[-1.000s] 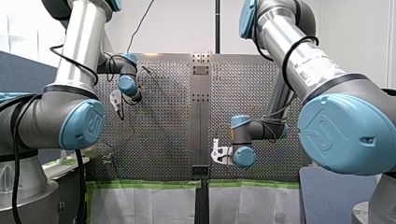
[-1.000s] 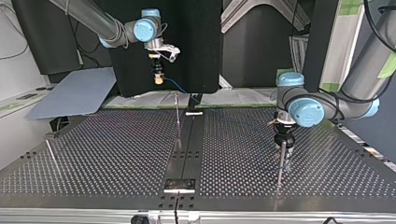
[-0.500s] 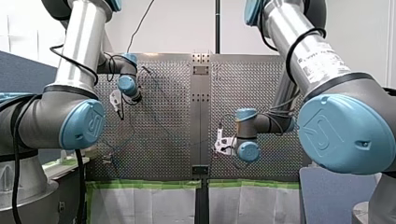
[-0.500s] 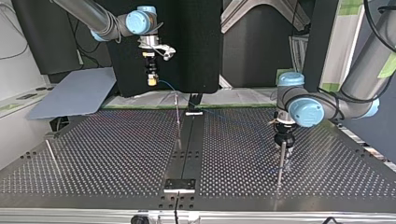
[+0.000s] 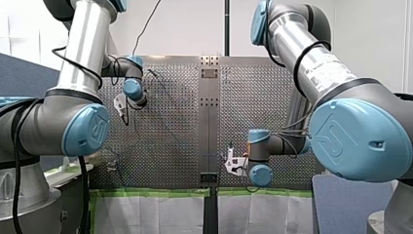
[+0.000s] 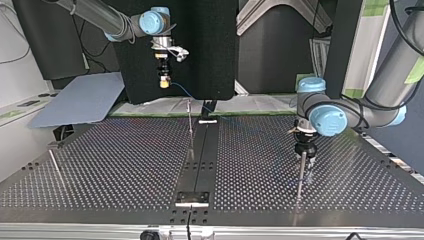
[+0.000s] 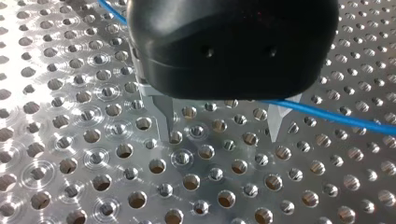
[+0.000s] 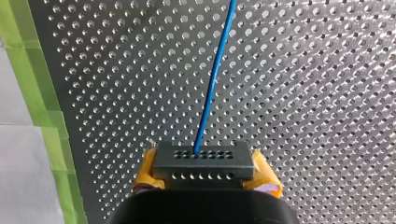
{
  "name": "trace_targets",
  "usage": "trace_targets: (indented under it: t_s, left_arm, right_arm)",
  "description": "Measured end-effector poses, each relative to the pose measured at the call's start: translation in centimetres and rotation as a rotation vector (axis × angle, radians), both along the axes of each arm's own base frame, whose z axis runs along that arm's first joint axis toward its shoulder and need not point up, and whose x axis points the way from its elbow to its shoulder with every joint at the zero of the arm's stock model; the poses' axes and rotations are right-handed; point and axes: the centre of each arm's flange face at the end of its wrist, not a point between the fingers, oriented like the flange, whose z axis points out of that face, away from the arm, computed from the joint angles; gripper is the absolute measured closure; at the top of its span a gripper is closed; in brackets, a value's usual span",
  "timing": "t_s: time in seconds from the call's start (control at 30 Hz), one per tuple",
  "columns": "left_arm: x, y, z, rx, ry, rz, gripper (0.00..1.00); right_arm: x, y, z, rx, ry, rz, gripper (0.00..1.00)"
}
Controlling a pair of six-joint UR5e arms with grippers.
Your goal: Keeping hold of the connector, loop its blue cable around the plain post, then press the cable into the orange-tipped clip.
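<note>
My right gripper is clenched on the connector, a dark block with two rows of small holes, yellow pads squeezing its two ends. The blue cable exits one hole and runs straight ahead over the perforated table. In the top view the connector hangs high, past the table's far edge, with green tape along that edge. Likely reason: height plus an end-on grip keeps the cable off the plate and free to swing round a post.

The centre post stands just beside where the cable comes down. No loop around it yet, so the wrap step is probably only starting. I guess it is the plain post. No orange tip shows anywhere, so I cannot place the clip.

My left gripper is released, metal fingers apart with nothing between them, low over the holes. The cable crosses at the fingers' base, partly hidden by the black body, so contact is unclear. It probably waits there to guide or press the cable later. In the top view a thin upright rod stands just in front of it, on the near side.

Writing: a label strip on my right arm's tube is too small to read. The blue joint cap has a raised emblem, letters not legible
</note>
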Motion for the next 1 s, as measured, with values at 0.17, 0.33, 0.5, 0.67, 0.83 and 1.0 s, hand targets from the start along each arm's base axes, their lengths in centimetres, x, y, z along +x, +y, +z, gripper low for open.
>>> trace_targets:
  t_s: [0.17, 0.33, 0.5, 0.67, 0.83, 1.0]
  left_arm:
    - [0.0, 0.1, 0.0, -0.002, 0.0, 0.001, 0.01]
    - [0.0, 0.1, 0.0, -0.003, 0.0, 0.002, 0.01]
    - [0.0, 0.1, 0.0, -0.003, 0.002, 0.002, 0.01]
    - [0.0, 0.1, 0.0, -0.005, 0.005, 0.002, 0.01]
    - [0.0, 0.3, -0.1, -0.028, 0.005, 0.009, 0.01]
    - [0.0, 1.3, -0.4, -0.068, 0.003, 0.03, 0.01]
  right_arm:
    - [-0.3, -0.4, -0.3, -0.016, -0.004, -0.005, 1.0]
    - [-0.7, -0.3, -2.0, -0.009, 0.001, -0.003, 1.0]
    - [-1.1, -0.1, -3.8, 0.002, 0.0, -0.001, 1.0]
    - [-1.4, -0.3, -5.5, 0.017, 0.006, 0.005, 1.0]
    - [-1.7, -0.2, -6.6, 0.033, 0.013, 0.003, 1.0]
    - [-1.8, -0.2, -6.8, 0.036, 0.014, 0.003, 1.0]
